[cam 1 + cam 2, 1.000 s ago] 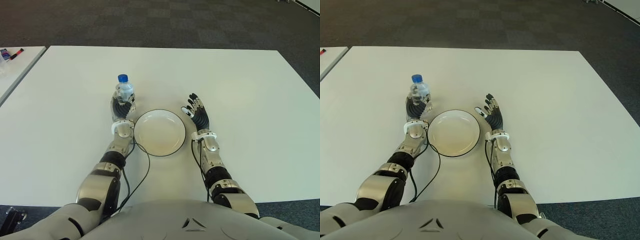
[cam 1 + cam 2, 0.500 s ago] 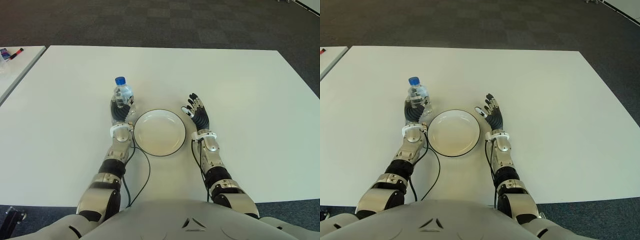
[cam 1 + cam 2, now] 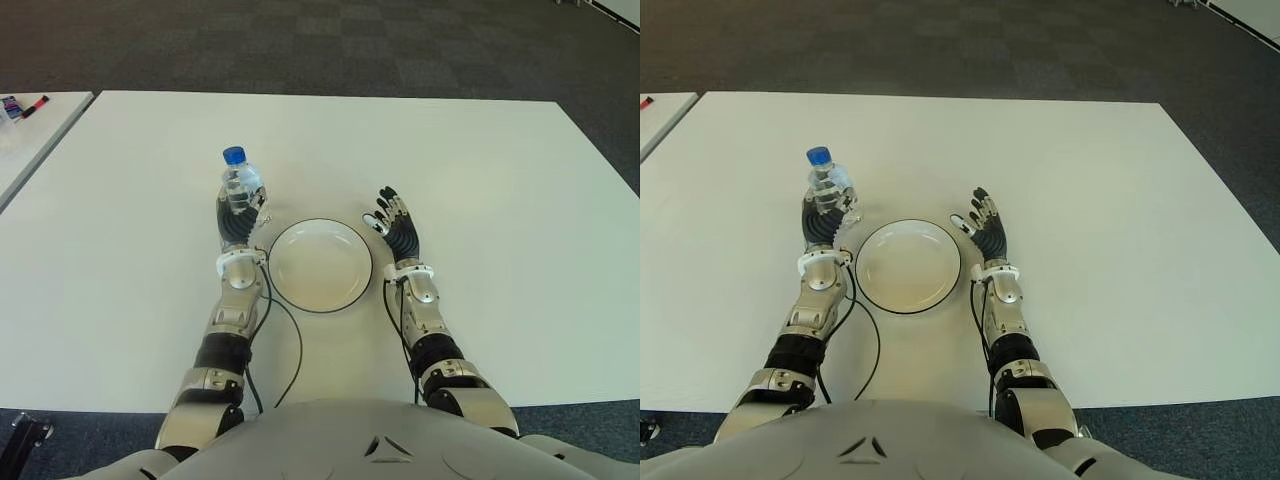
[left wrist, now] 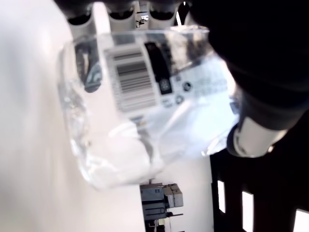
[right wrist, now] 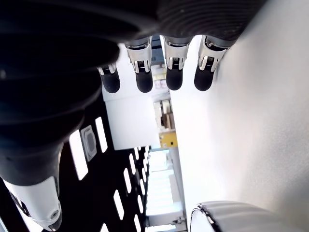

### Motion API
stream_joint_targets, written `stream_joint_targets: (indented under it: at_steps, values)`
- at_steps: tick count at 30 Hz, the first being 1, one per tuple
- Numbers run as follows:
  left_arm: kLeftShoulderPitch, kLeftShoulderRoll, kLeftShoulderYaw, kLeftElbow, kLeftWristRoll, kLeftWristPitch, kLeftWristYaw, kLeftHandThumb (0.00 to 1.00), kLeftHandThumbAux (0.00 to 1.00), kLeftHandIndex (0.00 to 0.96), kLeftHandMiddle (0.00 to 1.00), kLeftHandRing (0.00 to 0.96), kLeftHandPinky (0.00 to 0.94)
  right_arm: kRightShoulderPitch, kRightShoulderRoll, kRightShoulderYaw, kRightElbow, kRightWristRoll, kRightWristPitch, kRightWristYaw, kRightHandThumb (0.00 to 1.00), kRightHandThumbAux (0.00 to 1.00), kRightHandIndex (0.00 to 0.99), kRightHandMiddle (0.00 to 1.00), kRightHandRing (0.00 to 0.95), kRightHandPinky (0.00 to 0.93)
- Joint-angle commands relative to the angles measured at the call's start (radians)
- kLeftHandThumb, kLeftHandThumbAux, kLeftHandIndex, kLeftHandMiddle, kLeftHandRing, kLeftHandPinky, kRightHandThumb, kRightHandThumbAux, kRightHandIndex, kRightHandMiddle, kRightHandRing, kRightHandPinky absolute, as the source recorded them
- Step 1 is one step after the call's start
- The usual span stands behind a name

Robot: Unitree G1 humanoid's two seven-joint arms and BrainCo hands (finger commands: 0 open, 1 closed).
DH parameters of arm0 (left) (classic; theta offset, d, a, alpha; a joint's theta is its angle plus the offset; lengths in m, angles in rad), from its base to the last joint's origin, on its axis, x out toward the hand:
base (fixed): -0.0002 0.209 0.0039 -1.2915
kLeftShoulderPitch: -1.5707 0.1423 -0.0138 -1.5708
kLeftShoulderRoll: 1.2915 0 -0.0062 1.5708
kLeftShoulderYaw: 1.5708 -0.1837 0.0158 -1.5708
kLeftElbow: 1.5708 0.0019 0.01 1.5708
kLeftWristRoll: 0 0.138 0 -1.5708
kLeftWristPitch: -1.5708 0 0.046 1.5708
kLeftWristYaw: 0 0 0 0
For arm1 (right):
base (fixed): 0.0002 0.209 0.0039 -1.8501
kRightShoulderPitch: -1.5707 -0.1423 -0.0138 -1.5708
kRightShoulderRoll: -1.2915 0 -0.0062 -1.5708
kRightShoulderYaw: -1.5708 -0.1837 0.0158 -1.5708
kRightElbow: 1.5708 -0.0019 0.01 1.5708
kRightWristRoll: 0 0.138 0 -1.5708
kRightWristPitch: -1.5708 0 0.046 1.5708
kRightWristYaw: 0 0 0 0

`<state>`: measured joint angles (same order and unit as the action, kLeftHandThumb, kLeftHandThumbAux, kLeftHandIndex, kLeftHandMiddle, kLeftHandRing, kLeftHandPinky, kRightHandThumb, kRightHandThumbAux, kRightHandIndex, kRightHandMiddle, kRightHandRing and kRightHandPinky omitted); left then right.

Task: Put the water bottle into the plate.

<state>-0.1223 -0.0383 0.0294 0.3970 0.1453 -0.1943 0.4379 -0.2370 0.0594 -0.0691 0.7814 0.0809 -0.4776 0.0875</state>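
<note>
While my left hand [image 3: 236,222] reaches forward just left of the plate [image 3: 320,265], its fingers are wrapped around the water bottle [image 3: 240,186], blue cap up and leaning a little left. Bottle not in the plate; it is beside the rim, on the far-left side. In the left wrist view its clear base [image 4: 120,159] shows against the white table [image 3: 480,170]; I cannot tell whether it touches. My right hand [image 3: 398,225] shows just right of the plate, fingers [image 5: 142,72] extended, loose, holding nothing. My palm hides the bottle's lower part in the eye views.
</note>
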Motion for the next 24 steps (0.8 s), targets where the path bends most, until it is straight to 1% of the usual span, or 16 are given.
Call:
stream_joint_targets:
  at_steps: [1,8,12,16,24]
  values:
    - [0.026,-0.009,-0.001,-0.051,-0.005,-0.016,-0.023,0.95,0.651,0.387,0.508,0.522,0.807,0.043,0.015,-0.006,0.043,0.009,0.067,-0.002,0.104,0.717,0.0,0.006,0.008,0.065]
    - [0.063,-0.018,-0.011,-0.114,-0.001,-0.049,-0.034,0.951,0.65,0.388,0.508,0.522,0.813,0.041,0.015,-0.006,0.043,0.01,0.071,-0.002,0.107,0.725,0.0,0.005,0.006,0.062]
    - [0.078,-0.016,-0.018,-0.137,0.005,-0.095,-0.043,0.951,0.65,0.39,0.509,0.524,0.817,0.041,0.015,-0.007,0.041,0.011,0.073,-0.004,0.11,0.729,0.001,0.007,0.008,0.067]
    - [0.088,-0.015,-0.021,-0.153,0.013,-0.116,-0.048,0.952,0.649,0.392,0.511,0.525,0.815,0.041,0.016,-0.007,0.041,0.011,0.075,-0.005,0.11,0.732,0.003,0.008,0.01,0.07]
    - [0.112,-0.007,-0.025,-0.184,0.065,-0.164,-0.028,0.953,0.648,0.396,0.513,0.527,0.834,0.041,0.016,-0.007,0.038,0.009,0.081,-0.008,0.107,0.733,0.008,0.013,0.016,0.077]
